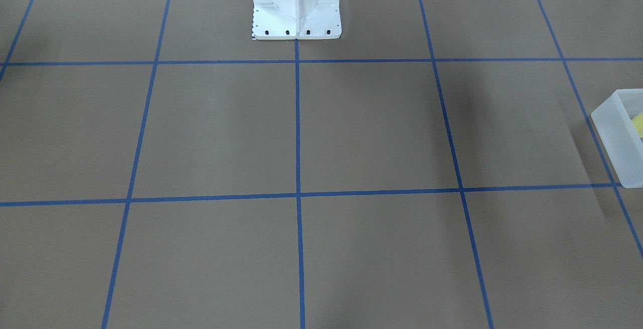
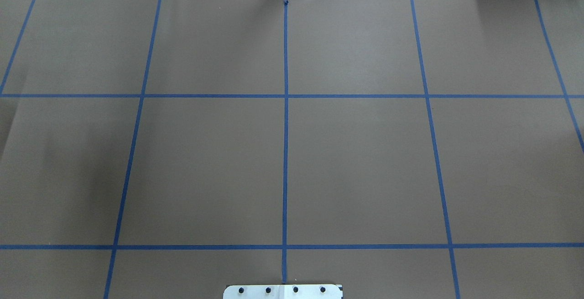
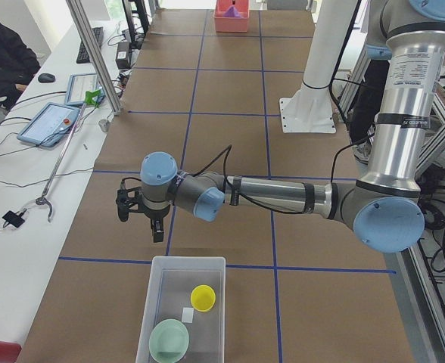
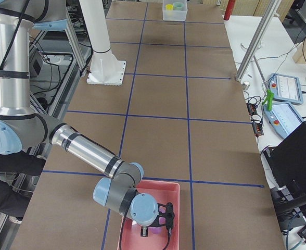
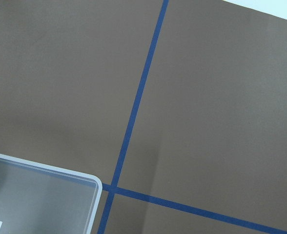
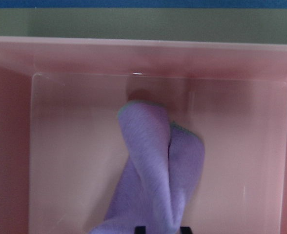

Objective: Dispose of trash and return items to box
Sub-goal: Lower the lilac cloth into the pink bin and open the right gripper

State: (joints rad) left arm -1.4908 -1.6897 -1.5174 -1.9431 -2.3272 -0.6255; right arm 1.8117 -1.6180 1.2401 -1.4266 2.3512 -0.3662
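A pink bin (image 4: 171, 194) sits at the table's end on my right; its wall fills the right wrist view (image 6: 133, 53). My right gripper (image 6: 160, 230) hangs inside it, also seen in the exterior right view (image 4: 163, 221). Its fingertips stand close together on a purple cloth (image 6: 158, 161), which hangs down to the bin floor. A clear box (image 3: 181, 302) at the table's other end holds a yellow cup (image 3: 203, 297), a green bowl (image 3: 169, 340) and a small white piece (image 3: 188, 314). My left gripper (image 3: 139, 224) hovers over the table just short of that box; I cannot tell whether it is open.
The brown table (image 2: 356, 166) carries a blue tape grid. The white robot base (image 1: 296, 7) stands at its middle edge. The clear box's corner shows in the left wrist view (image 5: 60, 178) and at the right edge of the front view (image 1: 615, 138). Operators' tablets (image 3: 52, 121) lie on a side desk.
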